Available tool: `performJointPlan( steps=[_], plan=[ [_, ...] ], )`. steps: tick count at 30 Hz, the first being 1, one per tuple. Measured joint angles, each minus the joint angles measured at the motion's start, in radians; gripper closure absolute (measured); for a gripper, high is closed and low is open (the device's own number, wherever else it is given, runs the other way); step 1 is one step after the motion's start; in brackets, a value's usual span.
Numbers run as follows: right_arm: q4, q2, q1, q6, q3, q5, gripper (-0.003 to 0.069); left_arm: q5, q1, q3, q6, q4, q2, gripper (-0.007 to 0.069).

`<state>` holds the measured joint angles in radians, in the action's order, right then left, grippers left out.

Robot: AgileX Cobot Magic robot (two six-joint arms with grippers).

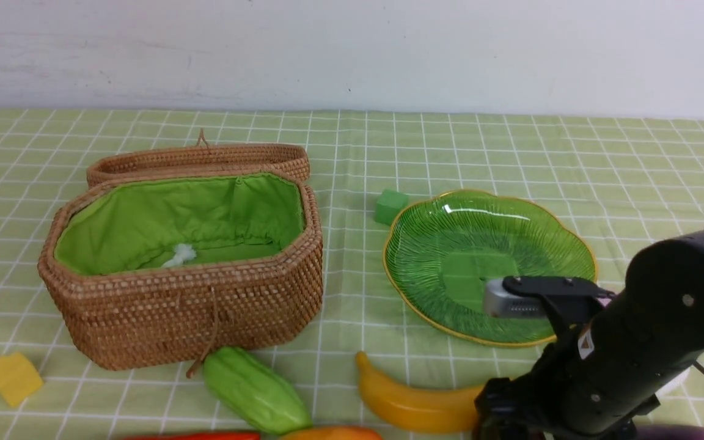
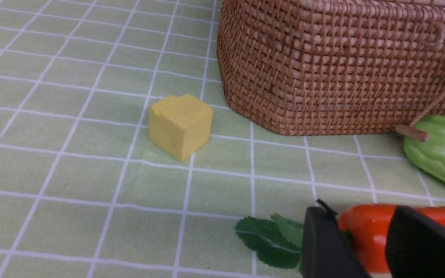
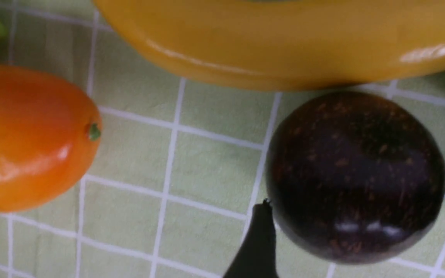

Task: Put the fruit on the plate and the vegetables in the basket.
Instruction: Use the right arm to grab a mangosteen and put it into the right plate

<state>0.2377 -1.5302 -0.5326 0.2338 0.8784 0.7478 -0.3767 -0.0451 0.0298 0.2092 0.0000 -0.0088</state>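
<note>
Right gripper (image 3: pixel 363 204) spread astride purple ball (image 3: pixel 355 173): centre and close gently lest it roll; left gripper (image 2: pixel 361 216) flanks red pepper (image 2: pixel 363 239), grip unclear.

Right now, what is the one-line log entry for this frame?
left gripper: part open, grip unclear | right gripper: open around dark ball | plate: looks empty | banana, gourd: on table

Checked tablecloth (image 1: pixel 511 146): basket (image 1: pixel 193 318), plate (image 1: pixel 450 244), banana (image 1: pixel 413 403), gourd (image 1: pixel 254 391), yellow cube (image 1: pixel 13 377)
</note>
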Motion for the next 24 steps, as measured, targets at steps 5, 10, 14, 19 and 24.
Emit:
performJointPlan(
  steps=[5,10,14,19,24],
  plan=[
    [0.010,-0.054,0.000,0.020,0.001,-0.048,0.0045,0.000,0.000,0.000,0.000,0.000,0.000,0.0386],
    [0.025,-0.089,0.000,0.016,0.011,-0.091,0.0055,0.000,0.000,0.000,0.000,0.000,0.000,0.0386],
    [0.028,-0.089,0.000,0.009,0.011,-0.089,0.0077,0.000,0.000,0.000,0.000,0.000,0.000,0.0386],
    [0.036,-0.077,0.000,0.006,0.012,-0.044,0.0077,0.000,0.000,0.000,0.000,0.000,0.000,0.0386],
    [0.043,-0.012,0.000,-0.029,0.006,0.035,0.0077,0.000,0.000,0.000,0.000,0.000,0.000,0.0386]
  ],
)
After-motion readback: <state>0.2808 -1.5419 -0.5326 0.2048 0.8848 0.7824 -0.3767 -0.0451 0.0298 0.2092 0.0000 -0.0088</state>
